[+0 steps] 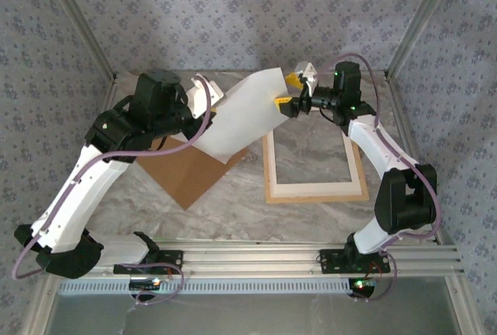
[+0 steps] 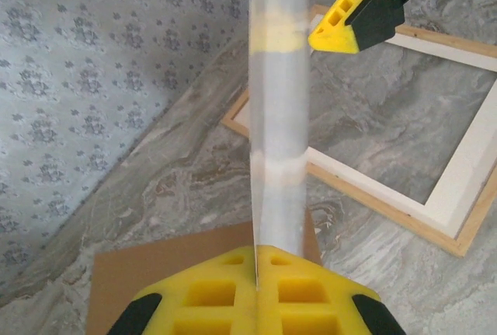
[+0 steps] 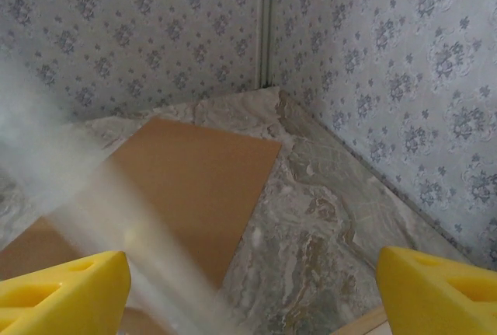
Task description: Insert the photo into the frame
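The photo is held up off the table, tilted, with only its plain white side showing; its picture side is hidden. My left gripper is shut on the photo's near edge, and the sheet runs away from it edge-on. In the top view the left gripper sits at the sheet's left side. My right gripper is open at the sheet's right edge, one yellow finger on each side. In the right wrist view the gripper gapes wide, and the blurred photo passes by its left finger. The light wood frame lies flat.
A plain brown backing board lies on the marble table left of the frame, partly under the raised sheet, and the board is also in the right wrist view. Patterned walls and metal posts enclose the table. The aluminium rail runs along the near edge.
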